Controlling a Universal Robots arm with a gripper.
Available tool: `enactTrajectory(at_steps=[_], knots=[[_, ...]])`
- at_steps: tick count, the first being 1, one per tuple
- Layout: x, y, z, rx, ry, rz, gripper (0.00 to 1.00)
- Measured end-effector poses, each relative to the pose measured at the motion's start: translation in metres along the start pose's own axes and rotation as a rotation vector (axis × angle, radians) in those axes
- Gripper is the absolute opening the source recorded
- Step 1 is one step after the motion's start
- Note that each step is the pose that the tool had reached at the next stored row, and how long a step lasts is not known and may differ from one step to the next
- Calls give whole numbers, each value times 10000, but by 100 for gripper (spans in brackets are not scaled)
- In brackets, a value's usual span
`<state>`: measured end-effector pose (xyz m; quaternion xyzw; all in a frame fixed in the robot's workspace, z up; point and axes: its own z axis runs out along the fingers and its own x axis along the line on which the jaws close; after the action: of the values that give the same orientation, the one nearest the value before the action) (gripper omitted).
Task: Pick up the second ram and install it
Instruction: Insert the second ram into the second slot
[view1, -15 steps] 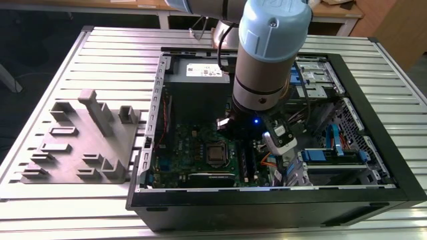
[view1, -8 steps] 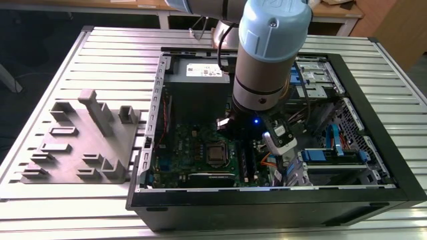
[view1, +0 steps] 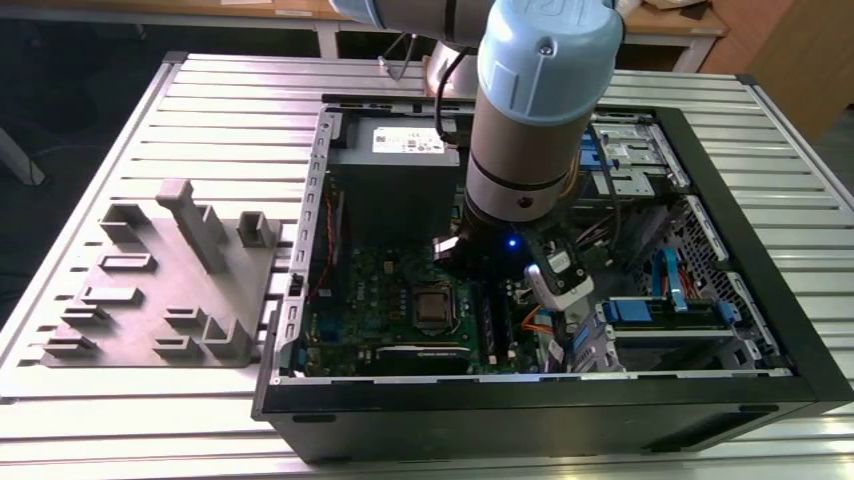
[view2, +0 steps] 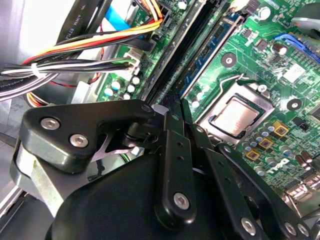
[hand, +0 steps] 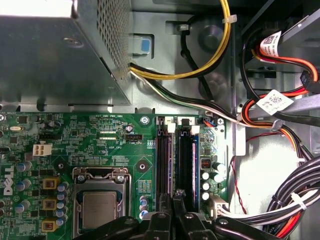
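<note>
At the exterior view's left, a grey plastic holder block (view1: 160, 290) lies flat on the slatted metal desk (view1: 227, 100), just beside the open computer case (view1: 534, 415). Inside the case, the grey power supply (view1: 394, 160) sits at the far end, with the green motherboard (view1: 387, 300) and its processor socket (view1: 431, 308) nearer the camera. The robot arm (view1: 541, 120) reaches down into the middle of the case, just to the right of the socket. Further right are blue-tabbed drive bays (view1: 667, 310).

In the first wrist view, the gripper (hand: 173, 200) hangs over the long black memory slots (hand: 162, 165), in line with the narrow strip between two of them. The processor is on one side and a bundle of black, red and orange cables (hand: 295, 200) on the other. Both wrist views show the gripper clenched, its two black fingers (view2: 170, 130) drawn almost together with only a thin dark gap between them. I cannot tell whether anything is pinched in that gap. I also cannot tell the second ram apart from the dark slots, so I cannot say whether it stands in one of them or sits between the fingers.
</note>
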<state>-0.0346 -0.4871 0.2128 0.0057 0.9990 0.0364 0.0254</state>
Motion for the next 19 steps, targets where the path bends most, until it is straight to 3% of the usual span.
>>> enactTrajectory(at_steps=[10,11,13,19], knots=[[1,-1,15,1,0,0,10],[1,-1,14,-12,1,1,10],[2,-2,14,-126,1,7,10],[1,-1,15,-148,0,8,10]])
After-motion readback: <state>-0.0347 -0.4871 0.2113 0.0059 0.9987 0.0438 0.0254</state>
